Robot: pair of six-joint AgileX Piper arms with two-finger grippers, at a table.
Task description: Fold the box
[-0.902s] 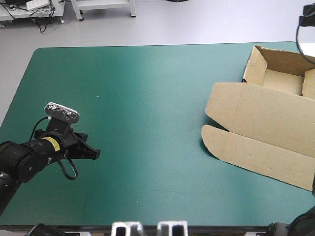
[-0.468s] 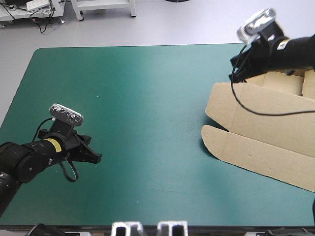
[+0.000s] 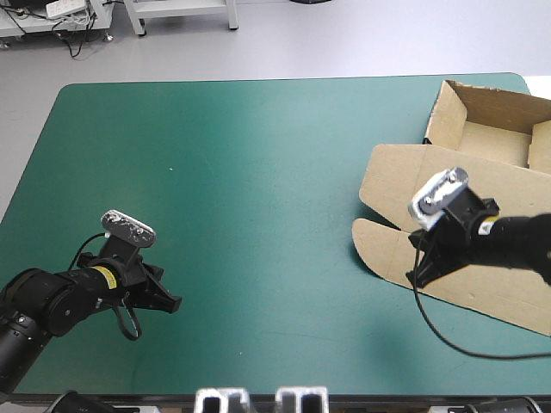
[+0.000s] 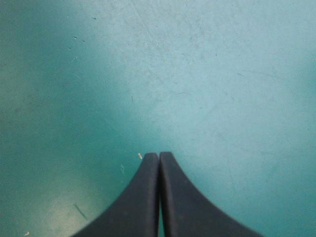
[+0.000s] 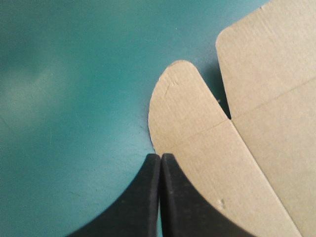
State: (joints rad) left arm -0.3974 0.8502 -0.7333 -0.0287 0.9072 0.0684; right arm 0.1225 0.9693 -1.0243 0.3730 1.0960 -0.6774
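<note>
The brown box (image 3: pixel 456 215) lies at the table's right side. Its tray part (image 3: pixel 482 129) has walls raised at the far right, and the lid lies flat toward the middle with a rounded flap (image 3: pixel 374 245) at its near-left corner. My right gripper (image 3: pixel 424 268) is shut and holds nothing. It hangs low over the lid's near edge; in the right wrist view its tip (image 5: pixel 160 157) meets the board's edge just behind the rounded flap (image 5: pixel 180 106). My left gripper (image 3: pixel 170 303) is shut over bare cover near the table's front left, its tip (image 4: pixel 158 155) far from the box.
Teal-green cover (image 3: pixel 258 189) stretches between the two grippers. The box reaches the table's right edge and runs out of the high view there. The table's near edge lies close behind both arms.
My right arm came into view, passed over the tray's far-left wall, then dropped to the lid's near edge. The left gripper crept slightly toward the table's front and right. The box stayed put.
</note>
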